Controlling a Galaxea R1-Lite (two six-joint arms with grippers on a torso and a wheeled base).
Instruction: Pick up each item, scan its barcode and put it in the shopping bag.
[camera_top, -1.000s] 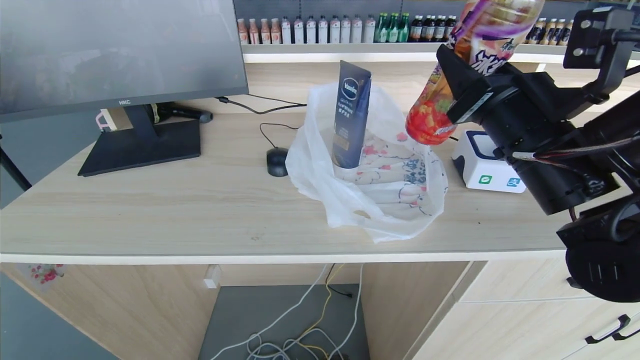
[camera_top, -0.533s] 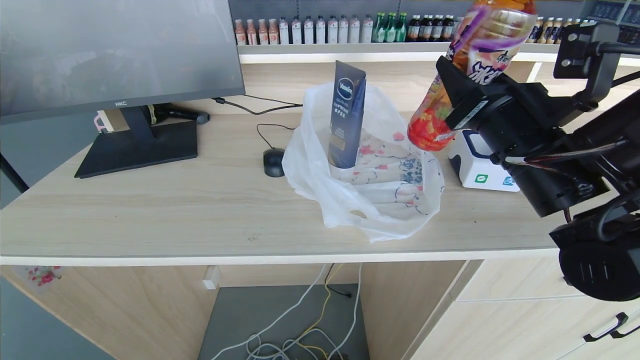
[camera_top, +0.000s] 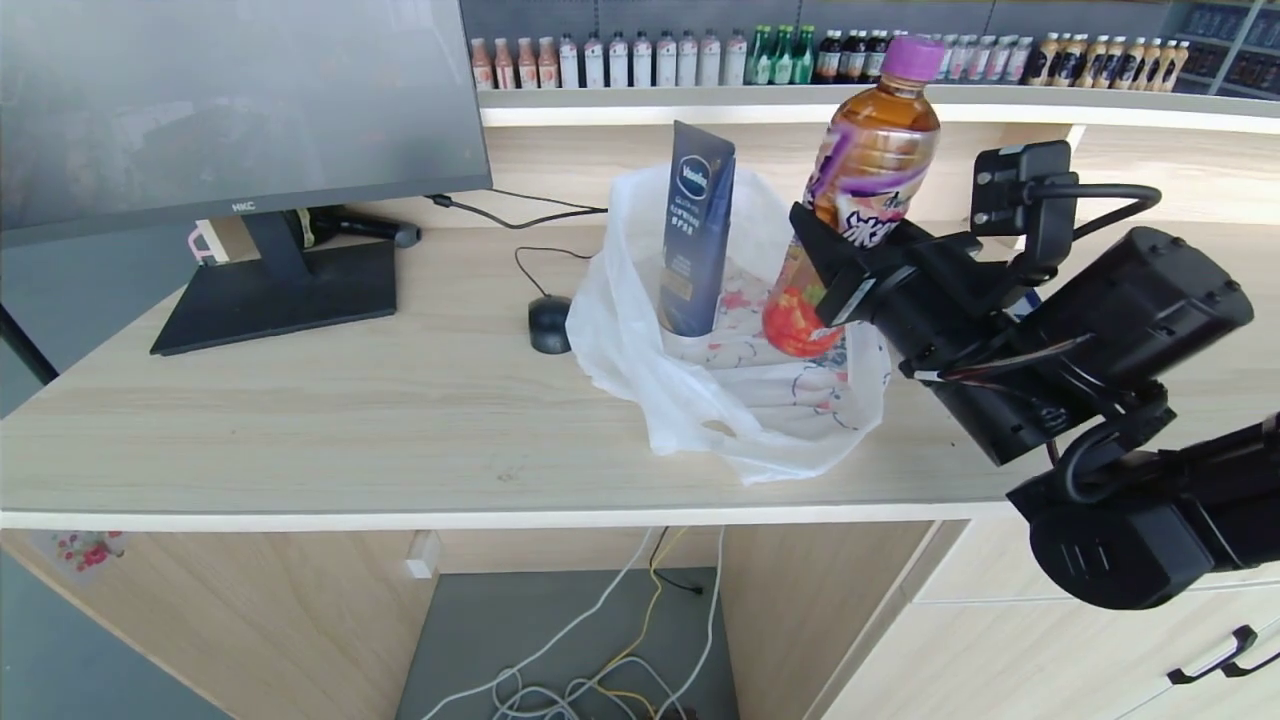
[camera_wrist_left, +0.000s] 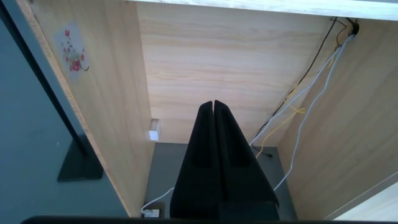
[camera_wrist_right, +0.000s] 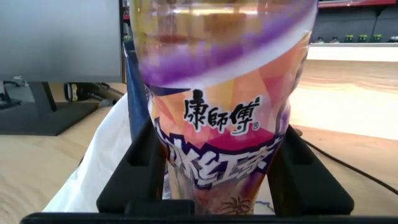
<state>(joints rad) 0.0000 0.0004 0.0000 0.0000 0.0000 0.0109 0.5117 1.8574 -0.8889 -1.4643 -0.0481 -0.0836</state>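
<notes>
My right gripper (camera_top: 835, 265) is shut on a tea bottle (camera_top: 858, 190) with a purple cap and a purple and orange label, held upright in the right side of the white shopping bag (camera_top: 735, 400). The bottle's red base is inside the bag's opening. In the right wrist view the tea bottle (camera_wrist_right: 222, 106) stands between the black fingers (camera_wrist_right: 140, 168). A dark blue tube (camera_top: 695, 245) stands upright inside the bag, left of the bottle. My left gripper (camera_wrist_left: 214, 112) is shut and empty, below the counter's edge, facing the wooden cabinet panel.
A monitor (camera_top: 230, 100) on a black stand fills the counter's left. A black mouse (camera_top: 550, 325) lies just left of the bag. A shelf of drink bottles (camera_top: 700, 58) runs along the back. Cables (camera_top: 600, 660) hang under the counter.
My right arm has carried the tea bottle left and down, from above the white scanner box into the bag, turning it more upright. The arm now covers the scanner.
</notes>
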